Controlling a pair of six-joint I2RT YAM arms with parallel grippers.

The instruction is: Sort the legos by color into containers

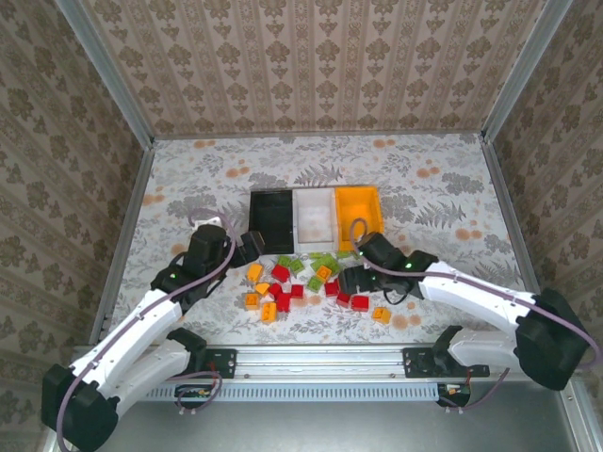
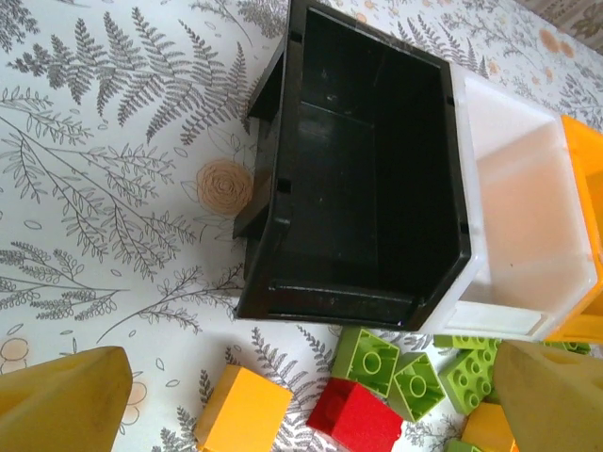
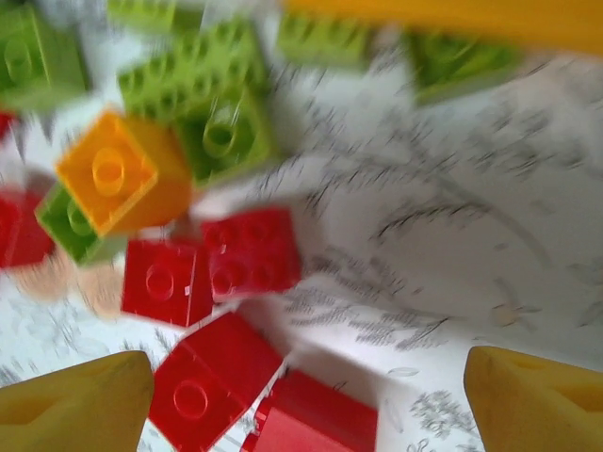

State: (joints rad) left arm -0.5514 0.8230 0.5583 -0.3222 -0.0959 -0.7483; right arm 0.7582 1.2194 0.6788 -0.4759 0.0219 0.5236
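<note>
Legos [image 1: 301, 282] strewn mid-frame in the top view, just below the row of bins. At left of the heap, left gripper [image 2: 306, 363] spread wide, empty, near the front of the black bin [image 2: 273, 217]. At right, right gripper [image 3: 306, 363] splayed over packed red bricks [image 3: 250, 250], nothing clasped. Best to straddle a single brick, square to its flat sides, clear of close neighbours. Bricks glossy, chunky, round-studded. Bins smooth rigid plastic, rectangular, open-topped: black, then white bin [image 2: 490, 315], then orange bin [image 2: 584, 169], walls touching.
</note>
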